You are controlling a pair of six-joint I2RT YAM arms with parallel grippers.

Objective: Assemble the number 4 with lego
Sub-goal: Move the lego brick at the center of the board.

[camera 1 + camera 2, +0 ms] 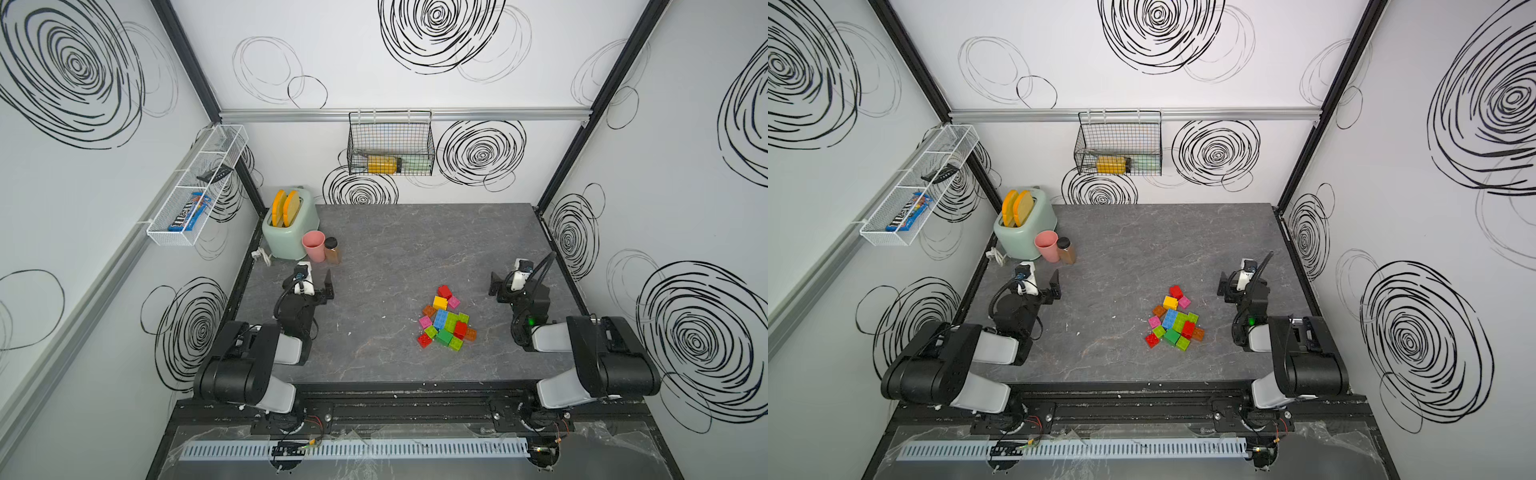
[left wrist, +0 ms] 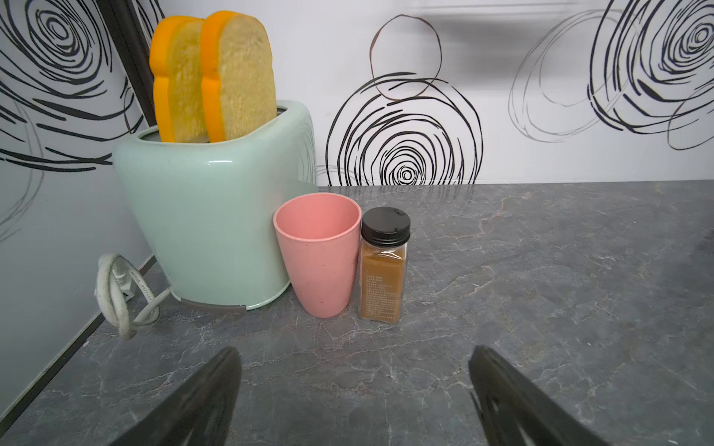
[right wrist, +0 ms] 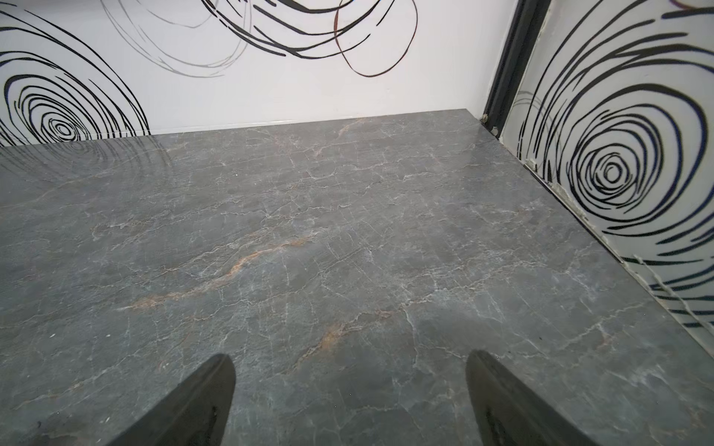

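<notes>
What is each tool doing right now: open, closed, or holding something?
Left tool: open, holding nothing.
Right tool: open, holding nothing.

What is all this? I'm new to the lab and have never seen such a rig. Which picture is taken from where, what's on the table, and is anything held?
It is a robot with two arms, the left arm and the right arm, each ending in a two-fingered hand. The two wide pictures come from a camera pair overhead, looking down on the whole table. The other two come from cameras on the wrists, looking out between the fingers. The left hand faces a toaster, a cup and a jar; the right hand faces bare table. A pile of lego lies nearer the right arm. Both hands are open and hold nothing.
</notes>
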